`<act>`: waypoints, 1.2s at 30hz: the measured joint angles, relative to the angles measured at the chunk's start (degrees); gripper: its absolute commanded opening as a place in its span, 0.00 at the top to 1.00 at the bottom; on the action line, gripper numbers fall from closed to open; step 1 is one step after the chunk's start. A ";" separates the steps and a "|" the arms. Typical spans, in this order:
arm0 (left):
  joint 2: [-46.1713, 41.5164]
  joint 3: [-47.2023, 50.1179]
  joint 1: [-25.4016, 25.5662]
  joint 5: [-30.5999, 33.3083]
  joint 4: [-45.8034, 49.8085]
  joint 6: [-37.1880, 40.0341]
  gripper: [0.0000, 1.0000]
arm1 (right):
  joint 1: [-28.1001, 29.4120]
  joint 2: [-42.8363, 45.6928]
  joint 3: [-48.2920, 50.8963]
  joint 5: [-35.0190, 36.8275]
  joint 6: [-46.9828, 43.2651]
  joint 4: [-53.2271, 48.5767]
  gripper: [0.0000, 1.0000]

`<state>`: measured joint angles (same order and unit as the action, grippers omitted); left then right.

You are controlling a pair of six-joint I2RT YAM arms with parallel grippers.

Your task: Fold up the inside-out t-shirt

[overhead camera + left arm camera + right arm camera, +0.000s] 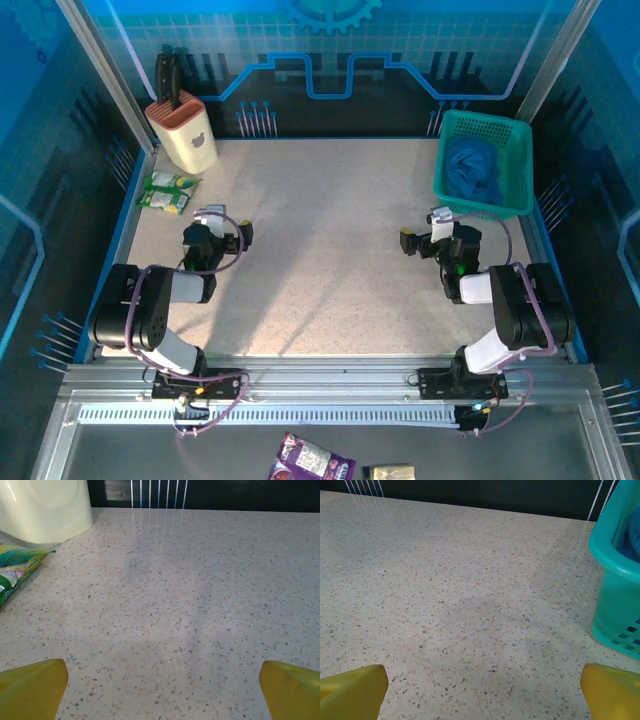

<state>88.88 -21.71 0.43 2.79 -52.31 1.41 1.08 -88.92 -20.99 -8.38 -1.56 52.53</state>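
Bunched in the green basket point(519, 160) at the upper right of the frame, the blue t-shirt point(473, 170) looks soft, light and limp, probably best pinched at its topmost fold, while the left gripper point(244, 233) and right gripper point(406, 241) stand spread and empty.

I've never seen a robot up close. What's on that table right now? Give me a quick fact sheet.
t-shirt: blue, bunched up inside the basket
basket: teal mesh, far right corner of the table
left claw: open, empty, over bare table
right claw: open, empty, basket ahead to its right
other things: cream holder with dark handles and a green packet, far left
folding: not started
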 measured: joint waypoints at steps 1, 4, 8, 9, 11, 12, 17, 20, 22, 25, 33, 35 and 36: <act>0.00 0.00 0.00 0.02 0.00 0.00 0.01 | 0.00 0.00 0.00 0.00 0.00 0.00 0.00; 0.00 0.00 0.00 0.02 0.02 0.00 0.01 | 0.02 0.00 0.00 0.00 0.00 0.00 0.00; 0.00 0.00 0.00 0.02 0.02 0.00 0.01 | 0.00 0.00 0.00 0.00 0.00 0.00 0.00; 0.00 0.00 0.00 0.02 0.02 0.00 0.01 | 0.00 0.00 0.00 0.00 0.00 0.00 0.00; 0.00 0.00 0.00 0.02 0.02 0.00 0.01 | 0.02 0.00 0.00 0.22 0.00 -0.04 0.00; 0.00 0.00 0.00 0.02 0.02 0.00 0.01 | 0.02 0.00 -0.02 0.52 0.02 -0.13 0.00; 0.00 0.00 0.00 0.00 0.02 0.00 0.01 | 0.00 0.00 -0.15 2.82 0.48 -0.74 0.00; 0.00 0.00 0.00 0.00 0.04 0.00 0.01 | 0.00 0.00 -0.31 3.54 0.66 -1.07 0.00; 0.00 0.00 0.00 0.02 0.09 0.00 0.01 | 0.02 0.00 -0.42 3.87 0.66 -1.09 0.00; 0.00 0.00 0.00 0.00 0.17 0.00 0.01 | 0.15 0.00 -0.61 4.92 0.66 -1.38 0.00; -0.52 0.44 0.02 0.07 0.04 0.00 0.01 | 0.52 1.55 -0.83 7.63 0.70 -3.30 0.00; -2.62 0.70 0.11 0.66 1.84 0.02 0.01 | 0.72 4.72 -0.94 8.44 0.68 -6.12 0.00; -4.63 0.70 0.42 1.46 3.61 0.02 0.01 | 0.92 7.04 -1.40 8.90 0.66 -8.46 0.00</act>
<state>84.25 -21.02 0.84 4.25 -48.71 1.43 2.00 -81.89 -22.39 0.51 -0.91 44.07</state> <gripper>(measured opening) 0.992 0.996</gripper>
